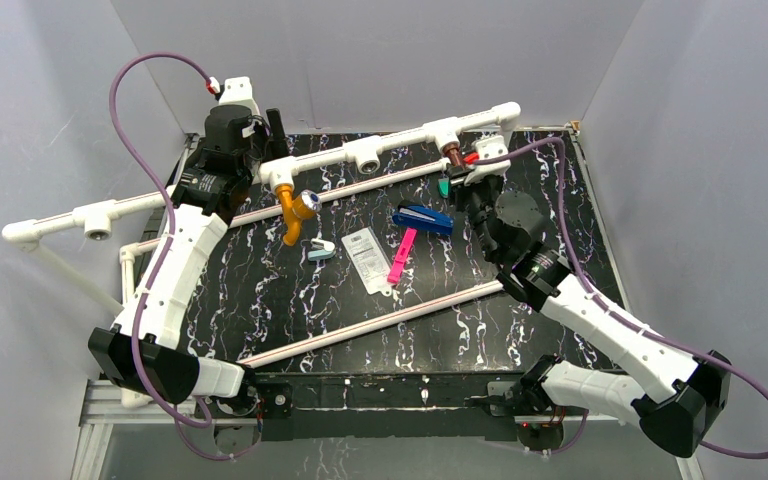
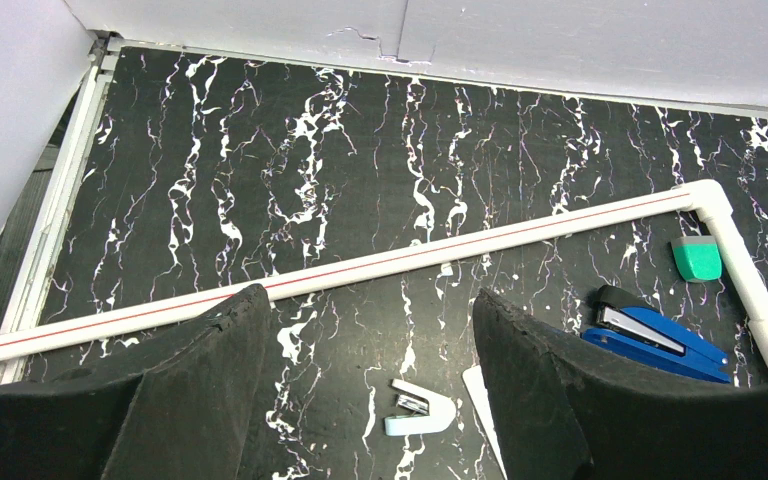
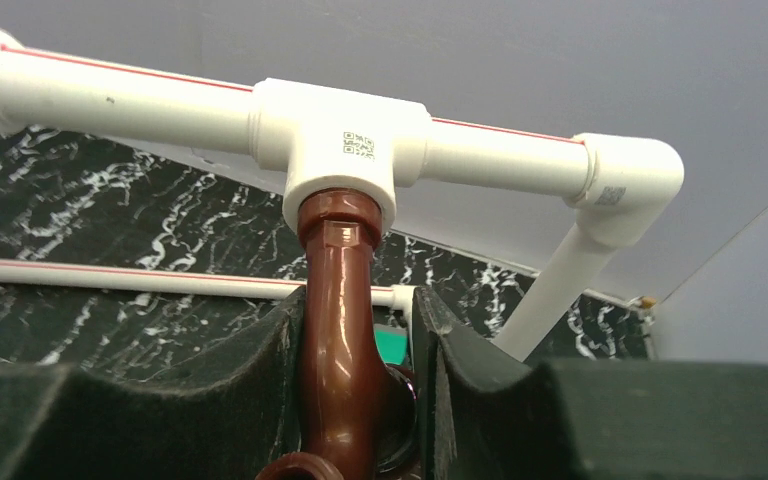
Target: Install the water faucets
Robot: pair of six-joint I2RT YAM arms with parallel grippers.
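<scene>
Top external view: midway across the black marbled table (image 1: 480, 330) lie a white packet (image 1: 367, 258), a pink strip (image 1: 401, 256) and a blue stapler (image 1: 422, 219), apparently not needed here. Farther back, the orange faucet (image 1: 293, 212) hangs from a white tee (image 1: 281, 170) on the raised pipe (image 1: 400, 137) and seems already fitted. At far left the left gripper (image 2: 370, 300) hovers with fingers spread wide around nothing, likely keeping clear. At far right the brown faucet (image 3: 340, 300) has its top in a second tee (image 3: 345, 140). The right gripper (image 3: 355, 300) flanks its body, probably to seat it. One pad touches and a gap shows beside the other, so I cannot tell whether it is clamped or loosened. The second tee bears a small square code (image 3: 358, 144). The packet's print is unreadable.
</scene>
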